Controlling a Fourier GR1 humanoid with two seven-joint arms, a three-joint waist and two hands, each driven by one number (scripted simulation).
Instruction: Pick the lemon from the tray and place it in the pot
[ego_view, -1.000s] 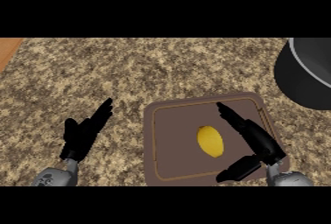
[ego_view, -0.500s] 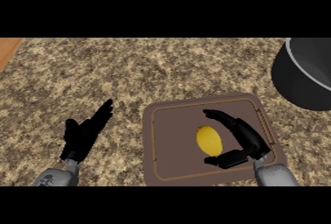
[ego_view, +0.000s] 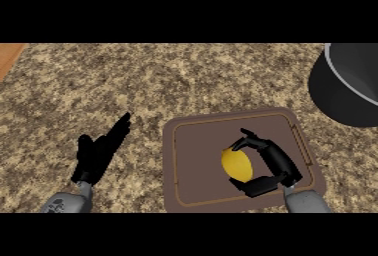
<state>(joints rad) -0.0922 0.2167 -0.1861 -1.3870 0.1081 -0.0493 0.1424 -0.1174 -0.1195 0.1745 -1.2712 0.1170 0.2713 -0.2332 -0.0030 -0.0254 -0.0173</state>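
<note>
though curled — right hand (ego_view: 272, 165) (round lemon (ego_view: 237, 165))

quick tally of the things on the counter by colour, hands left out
yellow: 1, the oval yellow lemon
brown: 1, the flat brown rectangular tray
dark grey: 1, the round dark grey pot
total: 3

Bare counter (ego_view: 184, 80) between tray (ego_view: 193, 150) and pot (ego_view: 347, 85)
</note>
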